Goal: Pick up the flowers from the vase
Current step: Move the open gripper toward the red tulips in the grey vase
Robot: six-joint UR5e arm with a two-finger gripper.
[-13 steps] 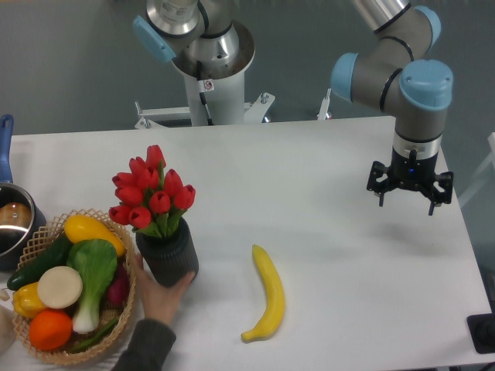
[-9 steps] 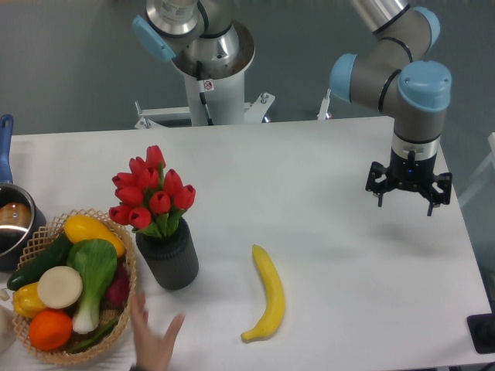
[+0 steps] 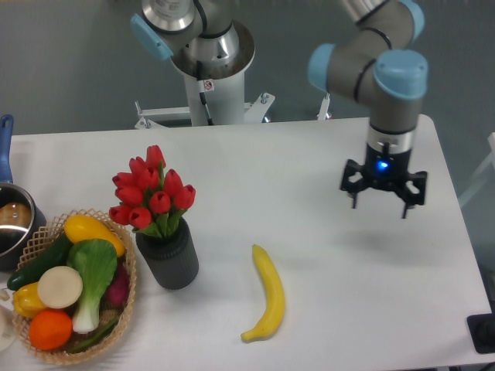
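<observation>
White tabletop (image 3: 309, 162) under a grey wall. Bunch of red tulip flowers (image 3: 151, 193) upright in dark grey ribbed vase (image 3: 168, 258), beside woven wicker basket (image 3: 128, 305). Black 2-finger gripper (image 3: 382, 202) far right, spread open, empty, above table. Yellow banana (image 3: 267, 297) between.

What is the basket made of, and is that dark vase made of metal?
The basket looks like woven wicker: tan strands crossing in an open weave. The vase looks matte, dark grey and ribbed, with no shine, so probably not metal; perhaps plastic or ceramic.

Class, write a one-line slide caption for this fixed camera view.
Open gripper hovers right of the banana, far from the red flowers standing in the vase.
</observation>
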